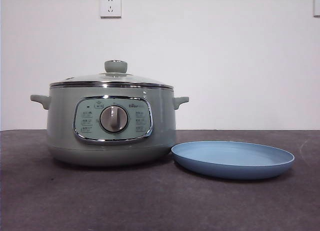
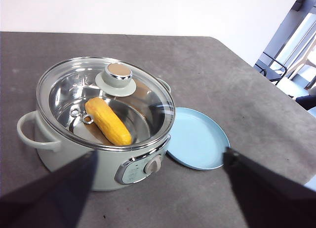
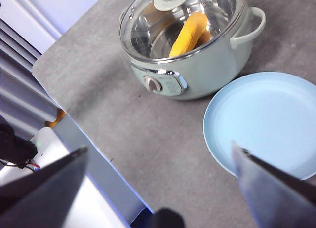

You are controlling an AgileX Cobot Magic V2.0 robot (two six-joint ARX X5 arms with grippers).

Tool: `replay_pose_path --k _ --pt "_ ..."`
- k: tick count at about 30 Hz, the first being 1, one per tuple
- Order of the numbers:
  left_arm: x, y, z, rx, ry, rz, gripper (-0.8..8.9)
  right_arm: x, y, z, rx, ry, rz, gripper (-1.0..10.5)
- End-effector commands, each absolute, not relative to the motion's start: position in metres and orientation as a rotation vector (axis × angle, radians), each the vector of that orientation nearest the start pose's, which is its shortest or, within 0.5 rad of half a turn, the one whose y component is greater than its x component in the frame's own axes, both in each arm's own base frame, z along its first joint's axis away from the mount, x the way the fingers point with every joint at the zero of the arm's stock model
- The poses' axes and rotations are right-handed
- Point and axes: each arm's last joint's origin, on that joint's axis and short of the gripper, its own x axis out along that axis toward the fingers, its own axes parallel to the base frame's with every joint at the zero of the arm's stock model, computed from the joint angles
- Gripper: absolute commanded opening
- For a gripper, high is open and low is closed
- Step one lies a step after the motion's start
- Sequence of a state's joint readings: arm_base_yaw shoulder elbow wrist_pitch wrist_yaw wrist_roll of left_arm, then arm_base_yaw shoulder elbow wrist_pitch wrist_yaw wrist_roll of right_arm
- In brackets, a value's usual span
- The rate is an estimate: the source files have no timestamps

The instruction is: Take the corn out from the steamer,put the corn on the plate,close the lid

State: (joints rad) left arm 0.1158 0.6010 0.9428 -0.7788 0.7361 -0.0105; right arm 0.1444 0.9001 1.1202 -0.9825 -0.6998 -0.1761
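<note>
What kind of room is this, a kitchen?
Probably not a real kitchen, more a test room set up for cooking. The steamer and plate sit on a plain dark table, by a bare white wall with a socket.

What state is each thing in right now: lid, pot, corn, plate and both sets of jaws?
Lid: on the pot, closed.
Pot: upright on the table, covered.
Corn: lying inside the pot, seen through the glass.
Plate: empty, flat on the table beside the pot.
Left gripper: jaws open, holding nothing, away from the pot.
Right gripper: jaws open, holding nothing, above the table edge near the plate.
</note>
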Motion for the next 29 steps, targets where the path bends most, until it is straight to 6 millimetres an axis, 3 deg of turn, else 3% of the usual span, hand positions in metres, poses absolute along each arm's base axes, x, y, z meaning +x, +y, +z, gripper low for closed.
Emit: replay_pose_path --k 1,7,13,22,29 --pt "0.095 -0.008 0.355 -0.178 0.393 -0.609 6.78 0.144 0.04 0.362 0.049 0.663 0.868 5.4" --pt "0.106 -0.008 0.36 -0.157 0.348 -0.618 6.78 0.144 0.04 0.362 0.047 0.659 0.867 5.4" --pt "0.13 -0.011 0.375 -0.138 0.328 -0.659 6.78 0.144 0.04 0.362 0.048 0.66 0.867 5.4" --pt "0.195 -0.029 0.395 -0.087 0.314 -0.683 6.78 0.145 0.04 0.362 0.048 0.661 0.867 5.4" --pt "0.254 -0.061 0.39 -0.027 0.303 -0.649 6.78 0.145 0.04 0.362 0.047 0.662 0.864 5.4"
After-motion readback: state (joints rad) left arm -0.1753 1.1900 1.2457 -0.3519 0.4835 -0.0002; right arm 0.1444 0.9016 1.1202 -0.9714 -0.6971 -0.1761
